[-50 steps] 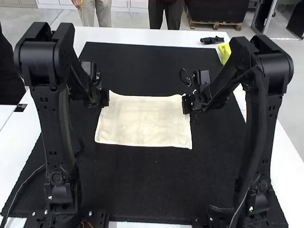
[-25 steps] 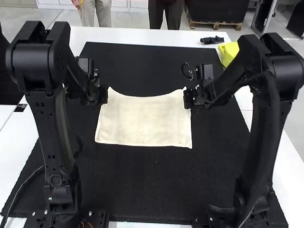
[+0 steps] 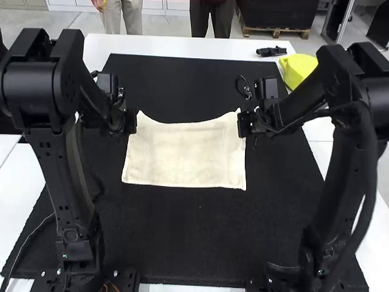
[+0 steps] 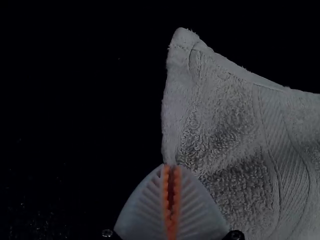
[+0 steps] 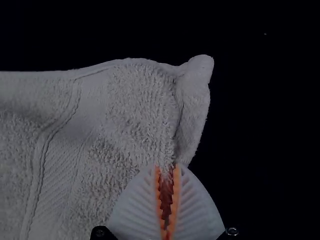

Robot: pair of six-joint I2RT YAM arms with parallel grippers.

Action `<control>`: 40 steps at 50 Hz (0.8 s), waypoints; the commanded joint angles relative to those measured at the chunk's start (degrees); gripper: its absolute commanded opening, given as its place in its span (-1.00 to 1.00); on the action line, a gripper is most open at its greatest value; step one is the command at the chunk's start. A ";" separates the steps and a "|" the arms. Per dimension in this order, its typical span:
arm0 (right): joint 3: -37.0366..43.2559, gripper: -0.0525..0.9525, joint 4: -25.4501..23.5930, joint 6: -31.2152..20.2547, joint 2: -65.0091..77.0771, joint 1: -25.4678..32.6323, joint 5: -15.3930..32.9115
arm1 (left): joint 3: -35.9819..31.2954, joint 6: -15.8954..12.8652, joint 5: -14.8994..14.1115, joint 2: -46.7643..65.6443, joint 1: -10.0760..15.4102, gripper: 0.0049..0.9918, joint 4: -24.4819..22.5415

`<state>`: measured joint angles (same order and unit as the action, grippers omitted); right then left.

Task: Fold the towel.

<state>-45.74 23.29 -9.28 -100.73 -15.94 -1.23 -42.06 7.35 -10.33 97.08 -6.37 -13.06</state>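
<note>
Cream towel: is lying spread, mid-frame. Left hand, centre-left: is pinching one side edge. Right hand, centre-right: is pinching the opposite side edge.

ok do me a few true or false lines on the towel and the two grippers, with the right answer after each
1. The towel is spread out on the black mat. True.
2. The left gripper holds the towel's near left corner. False: the left gripper pinches its left side edge, close to the far left corner.
3. The right gripper pinches the towel close to its far right corner. True.
4. The towel's far edge dips between the two grippers. True.
5. The yellow object lies on top of the towel. False: the yellow object is away from it, at the mat's far right.
</note>
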 commanded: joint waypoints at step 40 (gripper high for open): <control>9.00 -0.91 -1.32 -0.65 13.10 0.65 2.03 | 8.58 -4.02 1.80 -11.21 -5.23 -0.96 -0.12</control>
<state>-37.54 21.93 -9.47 -90.17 -15.99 -3.11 -33.98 4.97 -12.10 88.09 -9.13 -12.78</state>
